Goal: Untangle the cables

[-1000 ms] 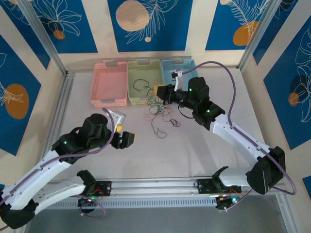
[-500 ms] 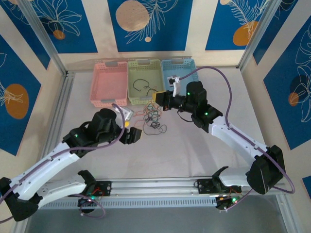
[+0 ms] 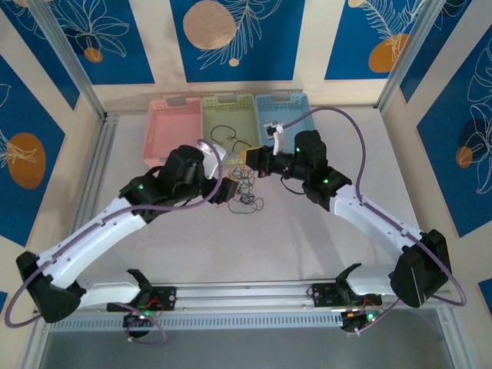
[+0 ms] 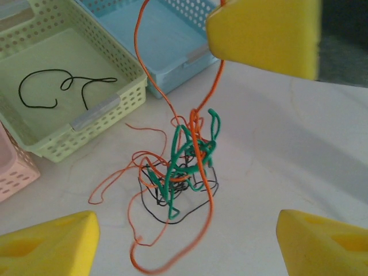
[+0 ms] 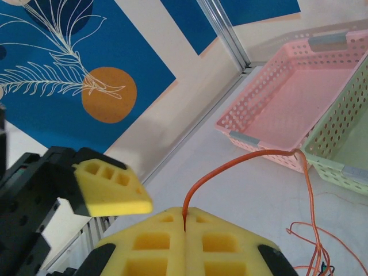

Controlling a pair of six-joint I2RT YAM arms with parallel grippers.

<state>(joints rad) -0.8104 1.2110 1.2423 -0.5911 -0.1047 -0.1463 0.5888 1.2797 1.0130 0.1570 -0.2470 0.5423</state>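
Knotted cables (image 4: 181, 167) just beyond wide-open left claw (image 4: 185, 244); orange strand (image 5: 247, 156) pinched in closed right claw (image 5: 185, 230).

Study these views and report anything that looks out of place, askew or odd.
The cables sit knotted on the table. One orange strand rises from them, pinched in the shut right gripper. A black cable lies alone in the green basket.

The right arm's yellow foam fingers (image 5: 146, 244) press together on a thin red-orange wire (image 5: 241, 156), which arcs up and right toward the meeting corners of a pink perforated plastic basket (image 5: 253, 109) and a pale green perforated basket (image 5: 345, 132) on the white desk (image 5: 230, 192).
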